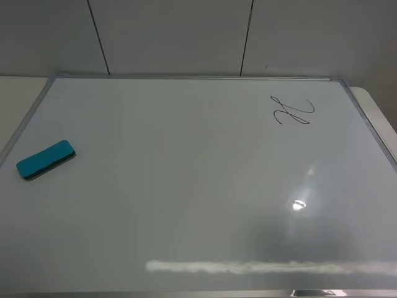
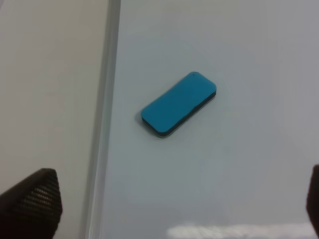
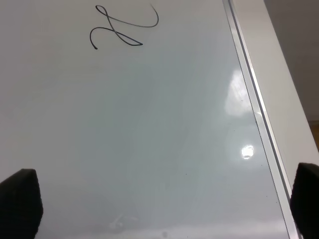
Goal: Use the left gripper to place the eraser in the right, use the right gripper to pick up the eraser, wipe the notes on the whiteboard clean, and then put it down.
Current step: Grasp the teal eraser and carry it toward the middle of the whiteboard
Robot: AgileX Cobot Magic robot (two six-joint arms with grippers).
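The eraser [image 1: 46, 160] lies flat on the whiteboard [image 1: 186, 186], teal top up over its dark felt. It sits close to the left edge and at an angle to it, and any print on its top is too small to make out. Toward the far right corner sit the notes [image 1: 293, 112] — one thin black looping squiggle that reads as no word. A bright glare spot [image 1: 299, 205] shows nearer the right edge. The left gripper [image 2: 172, 206] hangs over the board's left edge, fingers spread wide with nothing between them, the eraser ahead of it and untouched. The right gripper [image 3: 163, 204] — likewise gaping and empty — hangs over the board's right side, near the silver frame [image 3: 259, 124].
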